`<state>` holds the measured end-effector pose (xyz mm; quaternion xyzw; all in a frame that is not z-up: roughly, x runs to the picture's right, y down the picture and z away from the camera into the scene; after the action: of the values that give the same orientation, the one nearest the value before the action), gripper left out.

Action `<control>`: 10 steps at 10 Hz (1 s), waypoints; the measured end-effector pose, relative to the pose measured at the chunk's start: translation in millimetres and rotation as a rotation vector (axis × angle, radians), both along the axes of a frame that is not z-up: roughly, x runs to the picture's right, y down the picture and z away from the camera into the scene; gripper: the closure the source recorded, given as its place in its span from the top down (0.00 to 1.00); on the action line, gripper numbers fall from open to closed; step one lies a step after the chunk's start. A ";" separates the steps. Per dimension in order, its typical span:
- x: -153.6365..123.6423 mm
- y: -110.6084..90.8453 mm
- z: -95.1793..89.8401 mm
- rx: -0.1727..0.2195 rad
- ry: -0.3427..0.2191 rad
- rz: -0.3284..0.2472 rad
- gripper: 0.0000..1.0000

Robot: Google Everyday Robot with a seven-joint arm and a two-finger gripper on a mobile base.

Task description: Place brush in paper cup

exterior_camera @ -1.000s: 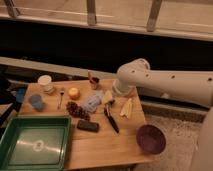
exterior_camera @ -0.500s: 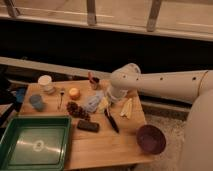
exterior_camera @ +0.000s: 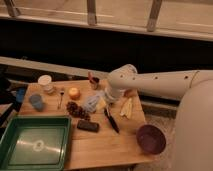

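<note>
The brush (exterior_camera: 113, 121) lies flat on the wooden table (exterior_camera: 107, 147), its black handle pointing toward the front right and its pale head toward the middle. The paper cup (exterior_camera: 45, 82), whitish and upright, stands at the table's back left. My gripper (exterior_camera: 98, 102) hangs at the end of the white arm, low over the middle of the table, right by the brush's head end. It looks open with nothing held. The cup is far to its left.
A blue-grey cup (exterior_camera: 35, 102), a fork (exterior_camera: 60, 98) and an orange object (exterior_camera: 74, 93) sit left of the gripper. A dark reddish cup (exterior_camera: 93, 81) stands behind it. A black block (exterior_camera: 87, 126), green tray (exterior_camera: 35, 145), dark bowl (exterior_camera: 151, 138) and pale strips (exterior_camera: 127, 107) lie around.
The arm has swung a little to the left and lower over the middle of the table. The objects on the table have stayed put.
</note>
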<state>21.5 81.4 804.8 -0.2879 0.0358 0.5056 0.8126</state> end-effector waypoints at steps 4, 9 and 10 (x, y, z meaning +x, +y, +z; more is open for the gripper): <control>-10.8 20.8 36.5 -0.068 0.000 -0.011 0.80; -20.2 52.5 72.2 -0.144 0.009 -0.004 0.80; -21.5 54.0 73.1 -0.153 0.018 -0.007 0.77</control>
<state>0.0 135.4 877.9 -0.3447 0.0825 0.5011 0.7895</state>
